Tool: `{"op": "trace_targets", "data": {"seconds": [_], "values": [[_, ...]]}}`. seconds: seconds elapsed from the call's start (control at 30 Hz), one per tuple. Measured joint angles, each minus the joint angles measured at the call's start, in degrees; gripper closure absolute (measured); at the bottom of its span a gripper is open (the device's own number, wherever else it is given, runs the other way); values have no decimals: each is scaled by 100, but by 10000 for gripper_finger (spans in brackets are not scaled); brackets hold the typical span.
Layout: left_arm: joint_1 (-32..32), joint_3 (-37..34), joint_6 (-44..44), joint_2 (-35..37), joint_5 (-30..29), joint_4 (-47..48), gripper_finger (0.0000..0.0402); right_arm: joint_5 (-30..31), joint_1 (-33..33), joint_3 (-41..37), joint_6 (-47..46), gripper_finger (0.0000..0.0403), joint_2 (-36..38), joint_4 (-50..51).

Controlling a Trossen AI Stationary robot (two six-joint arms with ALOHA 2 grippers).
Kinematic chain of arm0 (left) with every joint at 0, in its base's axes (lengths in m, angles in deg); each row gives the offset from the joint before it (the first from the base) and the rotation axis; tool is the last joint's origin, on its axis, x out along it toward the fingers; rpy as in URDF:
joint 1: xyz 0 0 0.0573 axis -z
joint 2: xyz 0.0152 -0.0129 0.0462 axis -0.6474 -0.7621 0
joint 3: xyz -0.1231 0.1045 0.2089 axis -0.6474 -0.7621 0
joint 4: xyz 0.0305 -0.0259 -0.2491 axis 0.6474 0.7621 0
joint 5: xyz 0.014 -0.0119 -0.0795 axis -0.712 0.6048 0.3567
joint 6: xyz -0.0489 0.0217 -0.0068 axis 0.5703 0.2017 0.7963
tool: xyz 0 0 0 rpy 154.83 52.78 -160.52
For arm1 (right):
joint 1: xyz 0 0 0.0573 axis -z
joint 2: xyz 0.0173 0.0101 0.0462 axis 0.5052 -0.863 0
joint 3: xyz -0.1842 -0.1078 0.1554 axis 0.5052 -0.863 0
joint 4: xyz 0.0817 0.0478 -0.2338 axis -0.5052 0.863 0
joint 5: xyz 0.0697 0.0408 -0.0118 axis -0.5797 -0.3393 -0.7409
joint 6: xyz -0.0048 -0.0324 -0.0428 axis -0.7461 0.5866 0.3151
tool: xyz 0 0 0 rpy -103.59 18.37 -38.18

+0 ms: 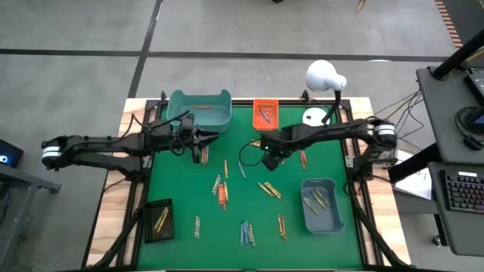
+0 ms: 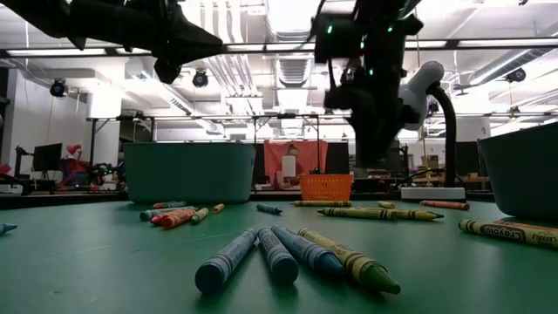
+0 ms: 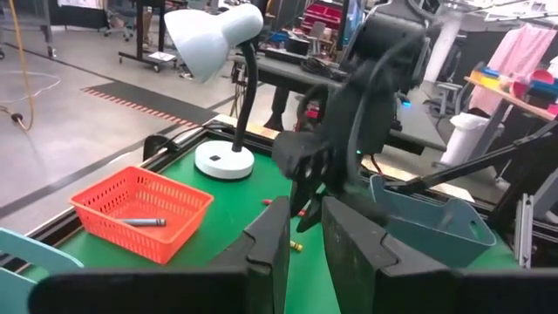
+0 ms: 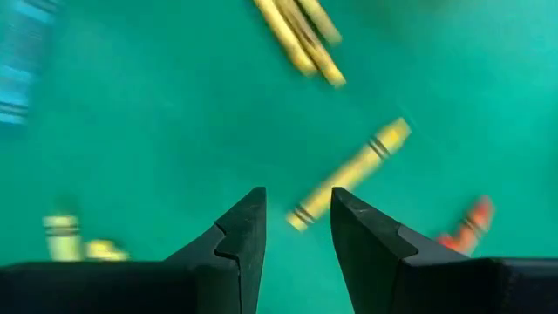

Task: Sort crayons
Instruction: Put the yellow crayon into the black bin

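Observation:
Crayons lie scattered on the green mat: an orange-red bunch, a yellow pair and a blue group, which lies nearest in the low view. My right gripper points down over the mat's middle, open. A yellow crayon lies flat just beyond its fingertips. My left gripper is level beside the teal bin. Its fingers are a little apart with nothing between them.
Far edge: an orange tray holding a crayon, and a white lamp. A blue-grey bin with yellow crayons sits near right, a black tray near left. More crayons lie loose on the mat between them.

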Motion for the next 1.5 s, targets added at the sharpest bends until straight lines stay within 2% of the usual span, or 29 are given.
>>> {"op": "trace_targets", "data": {"seconds": [0.07,0.2,0.37,0.47,1.17,1.3,1.5], "values": [[-1,0,-47,-6,-2,-7,349,58,9,134,-137,284,-225,348],[-1,0,-144,-6,0,-5,349,56,22,161,-485,284,-498,413],[-3,0,-173,-10,-1,15,349,72,49,-1,-958,284,-506,391],[-3,0,-194,-40,1,44,349,299,74,-146,-1082,284,-506,382],[-3,0,-147,-467,-305,-109,349,195,411,-1317,-886,287,-463,-1416],[-3,0,-62,-543,-305,-225,349,89,426,-1405,-641,311,-469,-1590],[-3,0,-5,-728,-303,-507,349,49,433,-1412,-301,382,-480,-1643]]}}
